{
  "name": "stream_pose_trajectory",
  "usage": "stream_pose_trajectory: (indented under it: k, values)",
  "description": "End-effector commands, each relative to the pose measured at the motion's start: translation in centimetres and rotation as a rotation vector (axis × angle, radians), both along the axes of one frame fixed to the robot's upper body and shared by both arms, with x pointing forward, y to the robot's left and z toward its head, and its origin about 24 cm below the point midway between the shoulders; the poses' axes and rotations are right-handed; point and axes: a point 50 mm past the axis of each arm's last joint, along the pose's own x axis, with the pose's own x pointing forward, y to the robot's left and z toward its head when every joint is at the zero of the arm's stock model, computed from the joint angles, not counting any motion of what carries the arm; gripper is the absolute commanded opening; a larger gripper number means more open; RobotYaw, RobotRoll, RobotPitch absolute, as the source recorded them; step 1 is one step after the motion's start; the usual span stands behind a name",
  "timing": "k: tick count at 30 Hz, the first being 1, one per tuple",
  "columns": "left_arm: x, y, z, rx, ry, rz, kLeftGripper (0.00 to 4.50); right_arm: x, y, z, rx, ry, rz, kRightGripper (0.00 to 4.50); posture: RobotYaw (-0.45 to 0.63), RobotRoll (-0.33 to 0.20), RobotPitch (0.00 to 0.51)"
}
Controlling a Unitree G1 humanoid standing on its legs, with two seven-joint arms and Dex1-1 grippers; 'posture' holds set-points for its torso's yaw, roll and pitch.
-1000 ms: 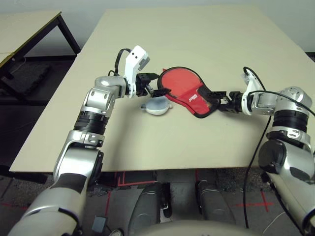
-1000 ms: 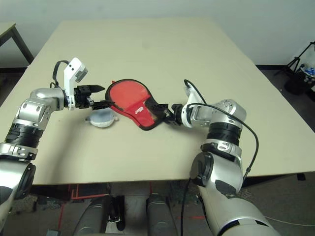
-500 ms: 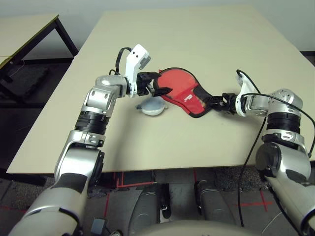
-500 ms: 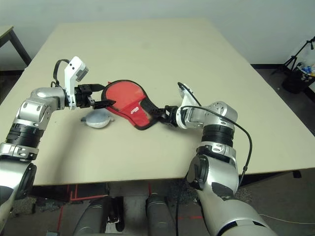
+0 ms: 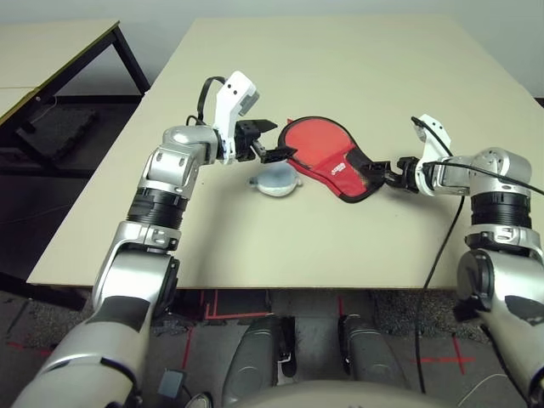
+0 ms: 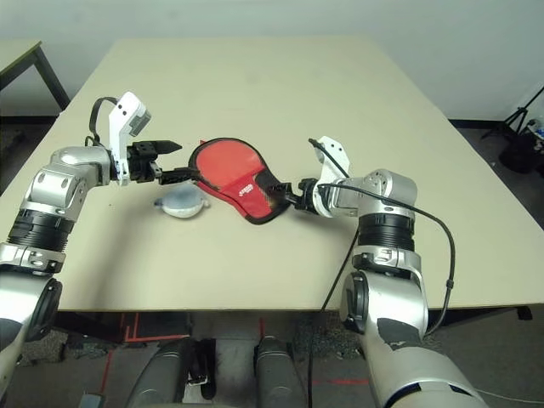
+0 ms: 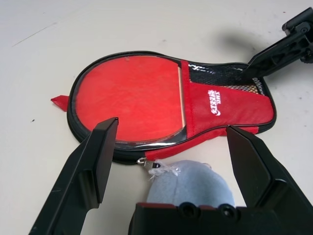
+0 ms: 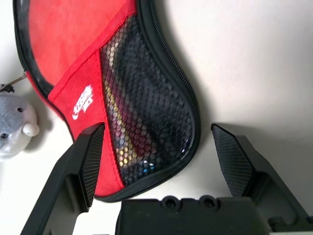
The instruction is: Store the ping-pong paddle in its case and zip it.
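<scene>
Since the earlier frames the right pincer (image 6: 293, 194) has stayed open at the narrow end of the red, paddle-shaped soft zip case with black trim (image 5: 321, 155); its black fingers stand wide apart with the case's tip just ahead of them. The left pincer (image 5: 274, 141) has kept its place at the round end of the case, fingers spread wide, holding nothing. The case itself lies much as before on the pale beige counter (image 5: 340, 68), near the middle between the two arms.

The head views give the layout — case flat on the counter, a grey plush fish charm (image 5: 276, 182) just beside its round end on the robot's side, left pincer at one end and right pincer at the other. The left wrist view adds what they cannot: the ping-pong paddle's red round rubber blade (image 7: 129, 95) lies inside the case, seen through a clear window in the cover, with the zip track running round it and the charm tied to the zipper pull at the case's edge. The right wrist view shows the black mesh panel (image 8: 146, 112) over the handle end, striped colours glinting through the mesh — and the white logo on the red fabric beside it.
</scene>
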Motion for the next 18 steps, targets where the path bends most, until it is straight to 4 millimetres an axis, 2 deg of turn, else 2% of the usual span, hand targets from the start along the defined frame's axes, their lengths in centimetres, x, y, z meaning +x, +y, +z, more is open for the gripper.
stream_pose_trajectory:
  k: [1,6,18]
  values:
    - [-0.1,0.3,0.0,0.004,-0.001,0.007,4.50,-0.2,-0.7,-1.9,-0.029,0.079,-0.045,4.49,0.03,0.000,0.109]
    - [-0.1,0.4,0.0,0.006,-0.003,0.012,4.50,-0.4,1.4,-2.8,0.070,0.144,0.017,4.49,0.03,0.000,0.107]
    - [0.1,0.2,0.1,0.004,-0.004,0.015,4.50,-1.1,6.3,-2.4,0.246,0.282,0.172,4.49,0.03,0.000,0.116]
